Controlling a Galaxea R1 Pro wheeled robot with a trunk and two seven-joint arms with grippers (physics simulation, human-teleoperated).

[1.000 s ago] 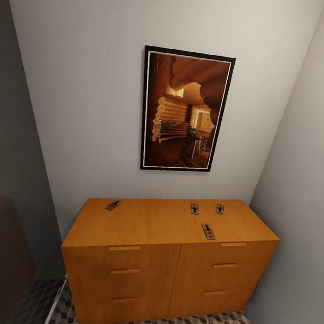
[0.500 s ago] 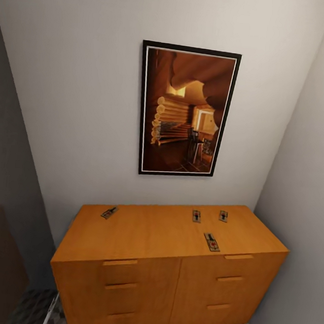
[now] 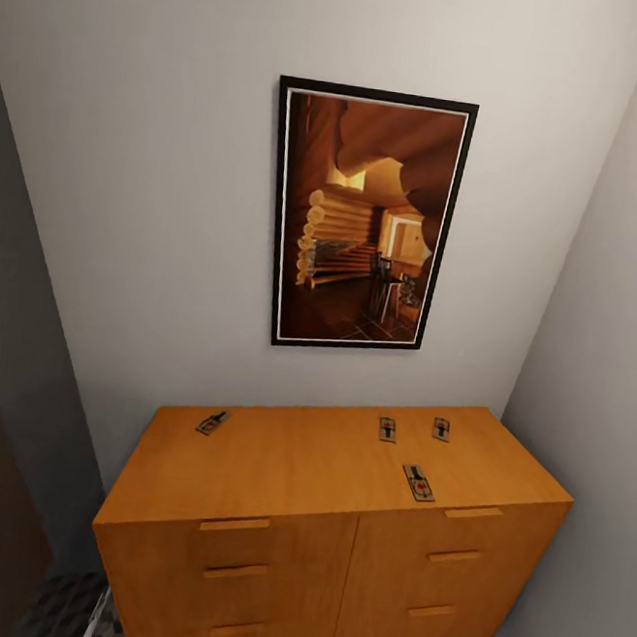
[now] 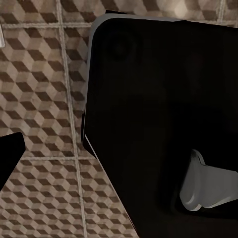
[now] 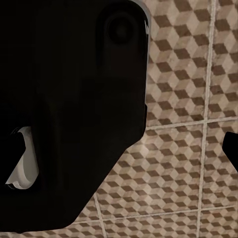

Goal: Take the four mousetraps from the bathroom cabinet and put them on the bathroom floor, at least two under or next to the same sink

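Cam moved closer since 1s ago, 4 mousetraps [image 3: 418, 482] atop cabinet [image 3: 277, 548]

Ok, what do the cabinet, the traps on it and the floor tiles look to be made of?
The cabinet looks like orange-brown wood or veneer, smooth and matte, with matching bar handles. The mousetraps appear as thin pale boards with small metal-looking parts, one with a red spot; too small to be sure. The bathroom floor reads as glazed tile: a printed brown-and-cream cube pattern with pale grout lines.
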